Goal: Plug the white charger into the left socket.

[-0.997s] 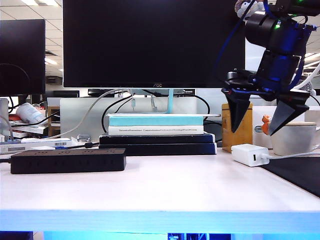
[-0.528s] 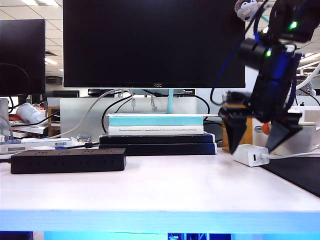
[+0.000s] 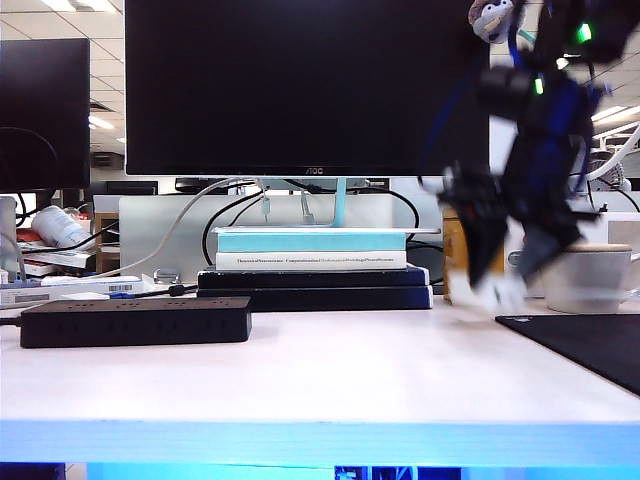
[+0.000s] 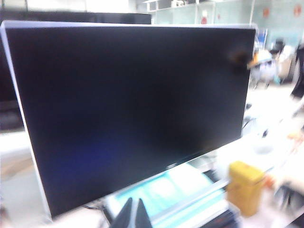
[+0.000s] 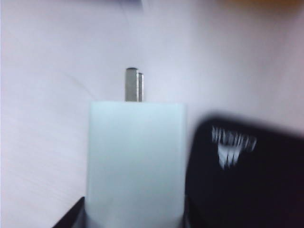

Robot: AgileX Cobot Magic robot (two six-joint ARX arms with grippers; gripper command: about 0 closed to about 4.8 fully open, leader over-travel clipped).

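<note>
Right hand (image 5: 135, 223) around white charger (image 5: 135, 156).

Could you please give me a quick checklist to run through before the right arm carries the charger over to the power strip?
1. Right tool closed on the white charger: ok in the right wrist view, a finger on each side; the exterior view is blurred.
2. Prongs clear of the fingers: ok.
3. Prong alignment with the left socket: cannot tell; the socket faces are not visible.
4. Power strip lies flat on the table, nothing on top: ok.
5. Left tool shut, facing the monitor, away from the path: ok.
6. Charger cable free: cannot tell.
</note>
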